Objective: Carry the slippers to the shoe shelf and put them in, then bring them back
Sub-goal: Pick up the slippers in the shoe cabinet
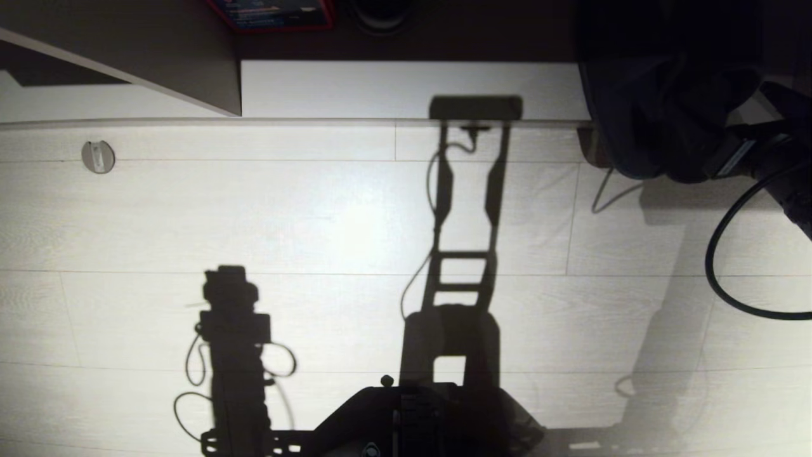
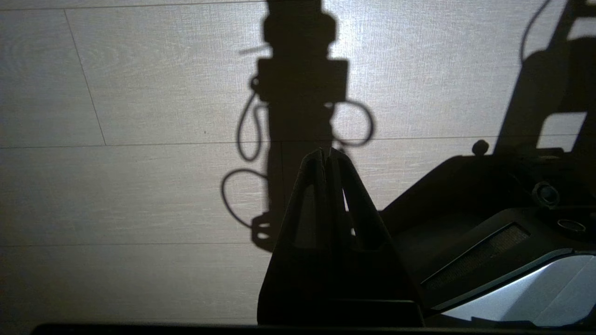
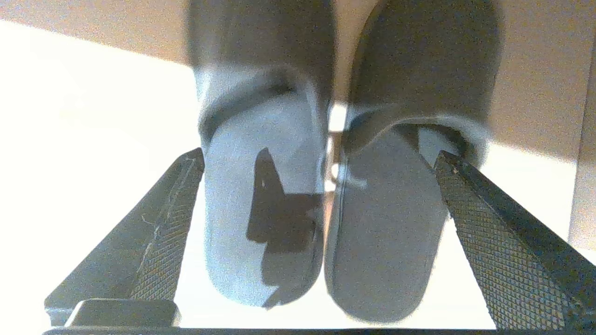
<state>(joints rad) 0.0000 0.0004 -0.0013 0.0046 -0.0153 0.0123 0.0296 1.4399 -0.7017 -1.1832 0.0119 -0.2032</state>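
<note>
Your head camera looks steeply down from high at the pale plank floor (image 1: 317, 222) before the shoe shelf (image 1: 406, 89). Your left wrist camera hangs low behind its gripper (image 2: 326, 156), sharing that floor and the arm's shadow (image 1: 235, 355). Your right wrist camera sits very close behind the slippers (image 3: 326, 195), facing into the shelf.

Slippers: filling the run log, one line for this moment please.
slippers: side by side on pale board | right gripper: open, straddling pair | left gripper: shut, idle

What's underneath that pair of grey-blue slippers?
The soft grey-blue backless slippers lie side by side on a pale bright board, heels toward the open right tool. A brown wood panel stands behind their toes. The board directly beneath them is covered.
</note>
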